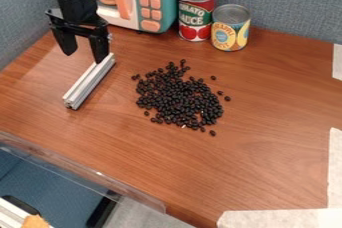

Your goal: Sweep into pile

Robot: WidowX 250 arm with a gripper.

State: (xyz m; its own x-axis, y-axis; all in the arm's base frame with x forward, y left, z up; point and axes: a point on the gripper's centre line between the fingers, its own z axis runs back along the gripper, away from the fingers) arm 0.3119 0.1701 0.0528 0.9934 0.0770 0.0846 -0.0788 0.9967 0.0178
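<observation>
The fixed camera looked down at a slant from above the near side of the wooden table [267,147], facing the grey-blue partition [294,2] at the far side. It stood near enough to show single dark beans [177,97] around mid-view, yet took in the toy microwave [160,2] far left and the table's edge near left.

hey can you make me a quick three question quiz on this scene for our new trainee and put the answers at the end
1. True or false: the metal bar lies on the table beside the black beans.
2. Which can stands nearer the toy microwave? A: the yellow-labelled can. B: the red-labelled can.
3. Fill in: the jaws of the gripper stand ____ (together or apart).

Key: 1 true; 2 B; 3 apart.
</observation>
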